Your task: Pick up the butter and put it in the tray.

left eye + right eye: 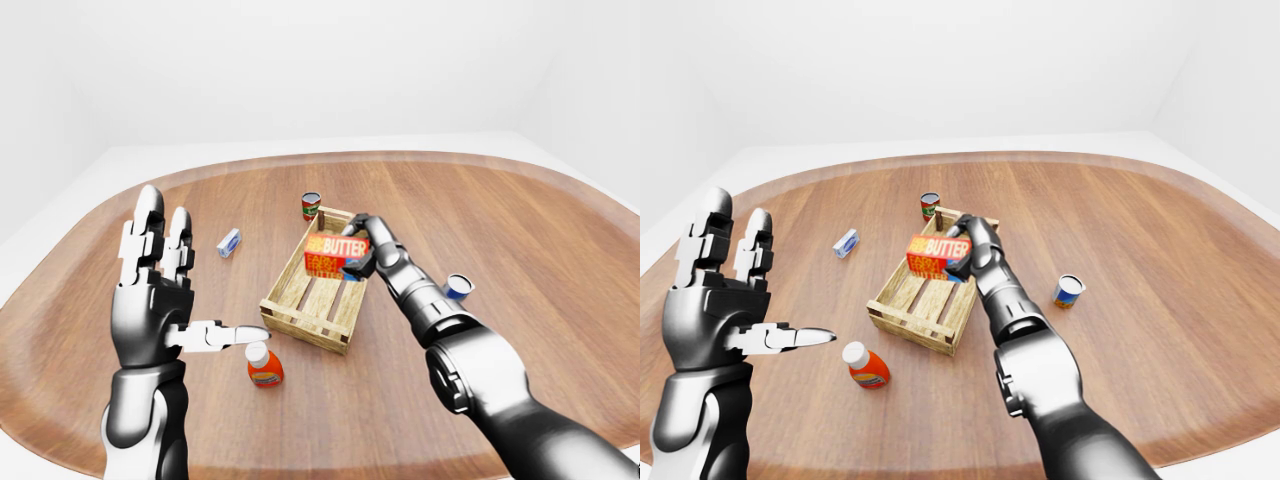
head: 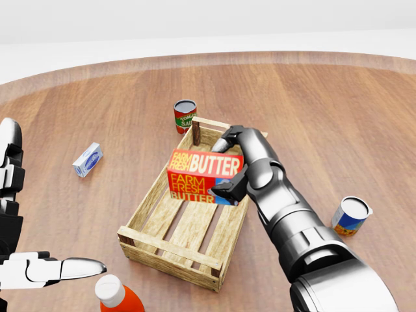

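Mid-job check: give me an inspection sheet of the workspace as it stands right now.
Surface: round wooden table, white floor beyond.
Job's things: butter box held above the slatted wooden tray, not yet set down.
Clutter: red can, small blue-white carton, orange bottle with white cap, blue can, all outside the tray.
Grippers: right hand closed on the butter; left hand raised, fingers open, empty.
Cables: nothing seen.
Surroundings: plain white walls.

The tray (image 2: 151, 196) is showing rough, pale slatted wood. The table (image 2: 338, 110) is gleaming as smooth varnished wood. The right hand (image 2: 235, 170) is shining like glossy metal.
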